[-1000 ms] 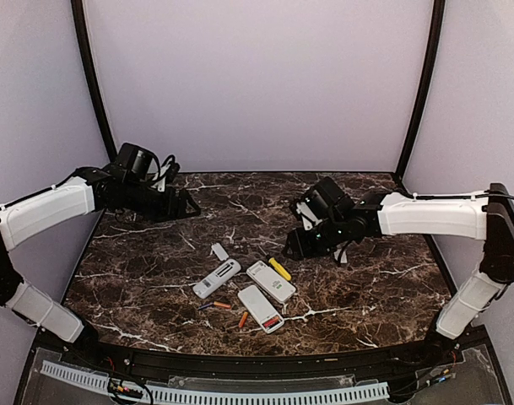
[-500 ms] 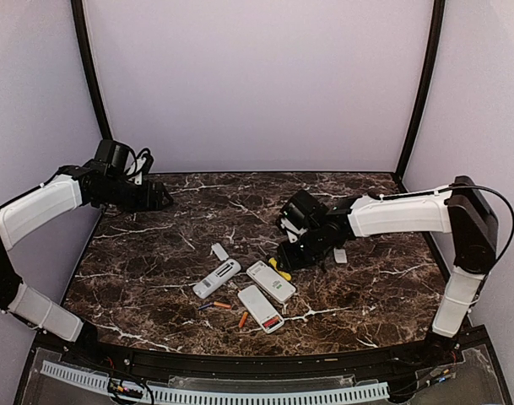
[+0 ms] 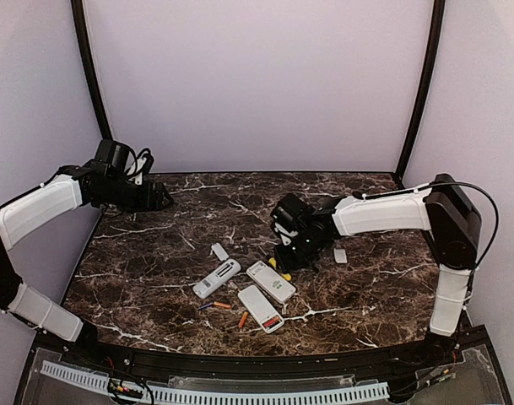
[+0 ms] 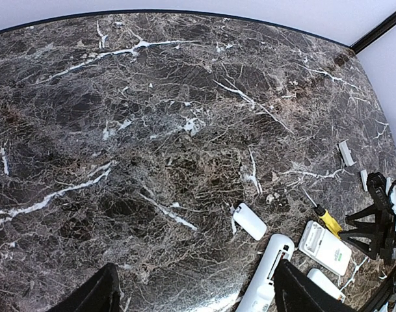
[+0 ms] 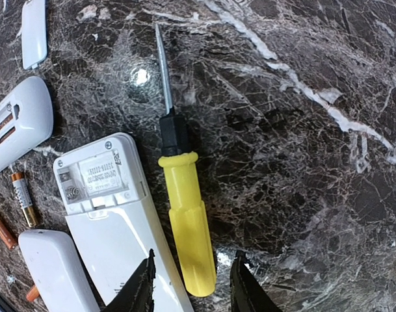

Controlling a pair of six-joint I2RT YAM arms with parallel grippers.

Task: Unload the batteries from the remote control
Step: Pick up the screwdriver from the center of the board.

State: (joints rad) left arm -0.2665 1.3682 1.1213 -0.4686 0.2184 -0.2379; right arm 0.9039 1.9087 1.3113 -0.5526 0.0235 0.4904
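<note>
Three white remotes lie back-up at the table's front middle: a left one [image 3: 217, 278], a middle one [image 3: 271, 281] and a front one [image 3: 261, 308] with red at its near end. Loose batteries lie beside them [image 3: 221, 305] [image 3: 242, 319]; the right wrist view shows an orange-gold battery [image 5: 22, 195] and an orange one [image 5: 1, 227]. My right gripper [image 3: 292, 253] is open, low over the yellow-handled screwdriver [image 5: 188, 227], its jaws [image 5: 194, 255] on either side of the handle's end, next to the middle remote [image 5: 113, 221]. My left gripper [image 3: 159, 200] is open and empty, high at the back left.
A white battery cover [image 3: 219, 251] lies behind the left remote, also in the left wrist view [image 4: 250, 221]. Another small cover [image 3: 340, 255] lies right of my right gripper. The screwdriver's shaft [image 5: 164, 71] points away from the remotes.
My right gripper has moved left and down to the screwdriver beside the middle remote. My left arm pulled back toward the back left, then stayed still.
</note>
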